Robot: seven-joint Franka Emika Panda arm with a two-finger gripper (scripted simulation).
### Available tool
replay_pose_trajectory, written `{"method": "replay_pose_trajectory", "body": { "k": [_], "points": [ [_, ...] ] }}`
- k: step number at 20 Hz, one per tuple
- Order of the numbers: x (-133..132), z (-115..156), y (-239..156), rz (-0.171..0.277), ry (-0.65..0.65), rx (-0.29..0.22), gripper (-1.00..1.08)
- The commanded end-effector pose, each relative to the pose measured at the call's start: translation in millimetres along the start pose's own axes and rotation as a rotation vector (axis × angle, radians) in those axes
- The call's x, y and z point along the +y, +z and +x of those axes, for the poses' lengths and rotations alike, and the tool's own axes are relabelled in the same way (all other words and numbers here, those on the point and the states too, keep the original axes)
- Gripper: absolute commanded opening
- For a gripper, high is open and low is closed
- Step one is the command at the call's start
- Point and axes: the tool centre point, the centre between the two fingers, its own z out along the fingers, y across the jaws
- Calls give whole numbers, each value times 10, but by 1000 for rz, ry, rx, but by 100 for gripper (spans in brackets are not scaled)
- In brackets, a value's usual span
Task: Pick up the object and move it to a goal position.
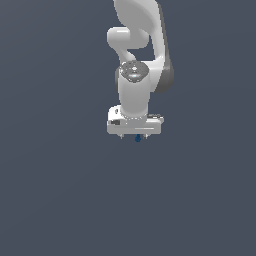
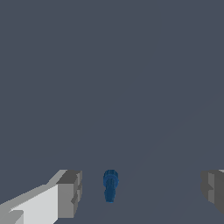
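The object is a tiny dark blue blob [image 1: 138,138] just under my white gripper [image 1: 133,135] in the exterior view. In the wrist view it is a small dark blue knobbed piece [image 2: 110,186] lying between my two grey fingers, nearer to one fingertip [image 2: 70,192] than to the other [image 2: 213,190]. The gripper [image 2: 141,192] is open wide and touches nothing. The fingers stand on either side of the object with gaps on both sides.
A plain dark grey-blue surface [image 1: 60,190] fills both views. The white arm [image 1: 137,45] rises above the gripper in the exterior view. No goal marker or other object shows.
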Motion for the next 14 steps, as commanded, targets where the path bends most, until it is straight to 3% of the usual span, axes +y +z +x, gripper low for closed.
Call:
{"method": "replay_pose_trajectory", "body": {
  "k": [1,9,14],
  "points": [
    [0,0,0,0,0,0,100],
    [366,78,-52,-8,65,10,100],
    [373,77,-51,-8,66,10,100]
  ]
}}
